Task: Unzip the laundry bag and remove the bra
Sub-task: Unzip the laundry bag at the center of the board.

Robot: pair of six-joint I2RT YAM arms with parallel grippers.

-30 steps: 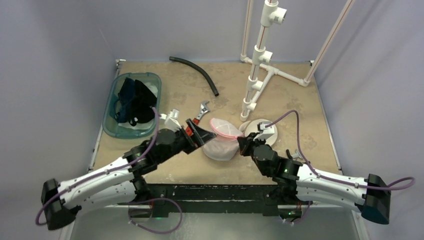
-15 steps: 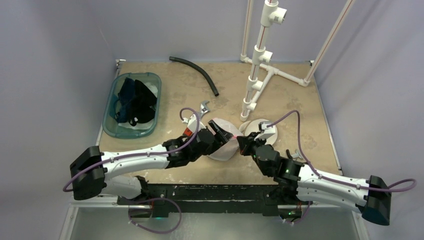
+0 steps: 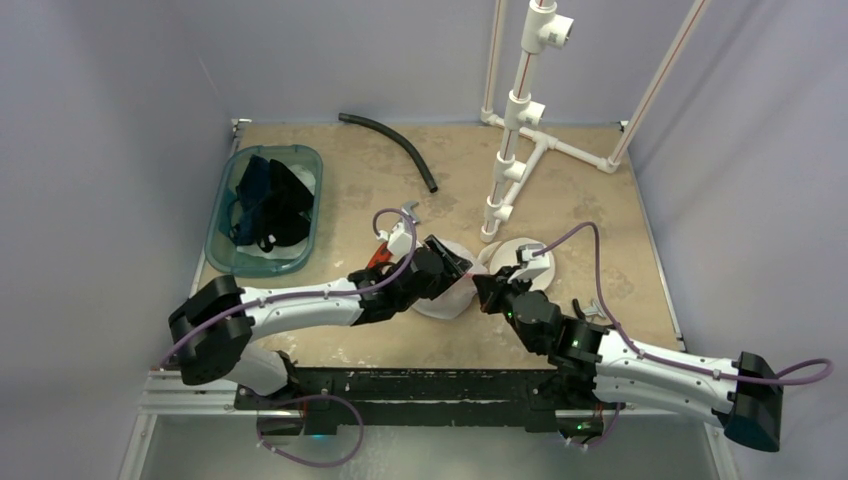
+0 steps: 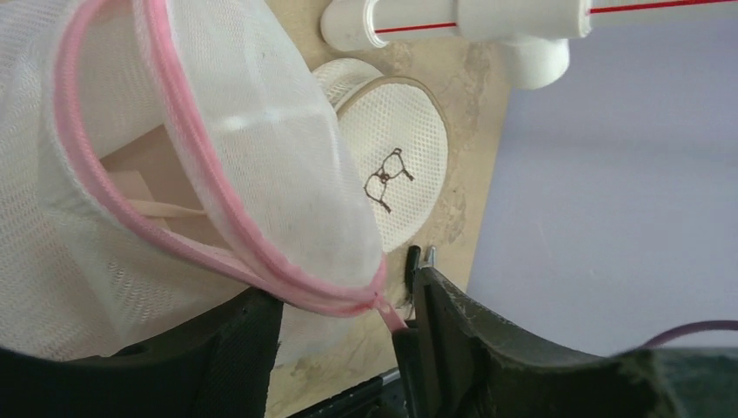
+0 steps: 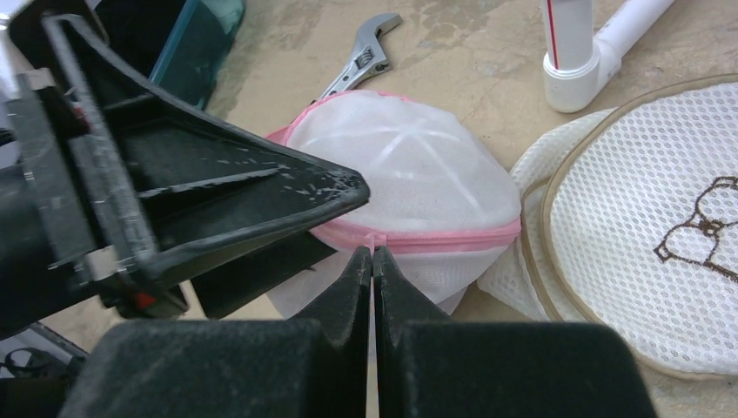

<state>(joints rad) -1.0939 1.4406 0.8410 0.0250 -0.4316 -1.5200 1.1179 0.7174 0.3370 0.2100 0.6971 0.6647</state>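
The laundry bag, white mesh with a pink zip, lies on the surface near its middle, directly between the two tools. We see the left tool reaching in from the bag's left side. In the left wrist view its two fingers stand apart, partly open. The pink rim of the bag's mouth passes through the gap, and the mesh rests against the lower-left finger. The mouth gapes, and a beige item with a thin strap shows inside; we cannot confirm that it is the bra. The right tool is clenched, its fingertips pressed together and touching the pink zip seam at the bag's near right edge. We cannot tell whether any fabric or the zip tab is pinched between them. Just beside the bag, on its right, lies a round mesh pouch with a brown embroidered motif. A wrench lies behind the bag, near the left tool.
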